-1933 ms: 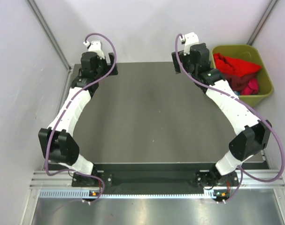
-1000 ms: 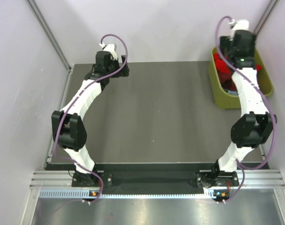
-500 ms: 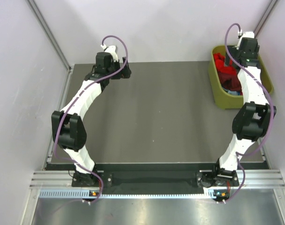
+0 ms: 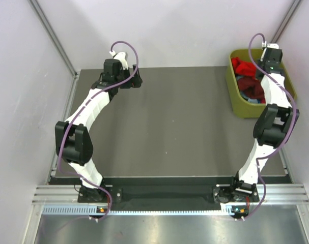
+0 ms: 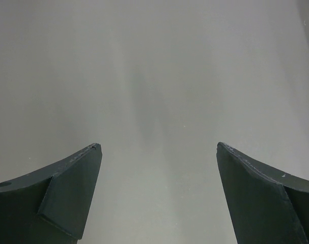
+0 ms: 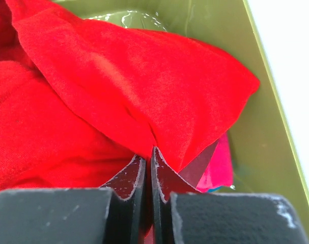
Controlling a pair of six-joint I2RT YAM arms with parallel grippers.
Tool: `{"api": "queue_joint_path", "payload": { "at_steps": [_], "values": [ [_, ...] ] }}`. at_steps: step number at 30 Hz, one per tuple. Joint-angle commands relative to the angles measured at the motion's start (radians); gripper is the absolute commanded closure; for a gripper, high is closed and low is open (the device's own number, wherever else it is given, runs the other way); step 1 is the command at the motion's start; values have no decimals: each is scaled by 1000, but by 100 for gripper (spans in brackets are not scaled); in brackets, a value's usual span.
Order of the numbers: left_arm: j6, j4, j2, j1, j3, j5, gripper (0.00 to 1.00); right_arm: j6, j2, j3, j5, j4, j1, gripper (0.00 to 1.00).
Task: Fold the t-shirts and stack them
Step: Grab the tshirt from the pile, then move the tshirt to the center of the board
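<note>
Right gripper point(image 6: 150, 156) was pinching only a thin fold of the bright red cloth t-shirt point(image 6: 118, 86) in the olive-green plastic tub point(image 6: 269, 127), so lifting could've slipped it free.

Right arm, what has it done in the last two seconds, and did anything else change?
The right arm swung from the table's far edge into the tub, and the right gripper shut on the red t-shirt. The left arm shifted slightly right early on, then held; the left gripper stayed open over the table.
</note>
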Motion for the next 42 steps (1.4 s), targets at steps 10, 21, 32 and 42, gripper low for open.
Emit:
{"api": "queue_joint_path", "payload": {
  "at_steps": [10, 21, 32, 42],
  "values": [
    [4, 45, -31, -2, -10, 39, 1, -83, -340, 102, -19, 83, 141, 100],
    [110, 17, -31, 44, -14, -166, 1, -60, -509, 139, -239, 109, 435, 100],
    [110, 43, -45, 50, -25, -287, 1, 83, -464, 281, -442, 60, 632, 100],
    [70, 39, -48, 136, 4, -286, 1, 78, -359, 43, -572, -20, 778, 48]
  ]
}}
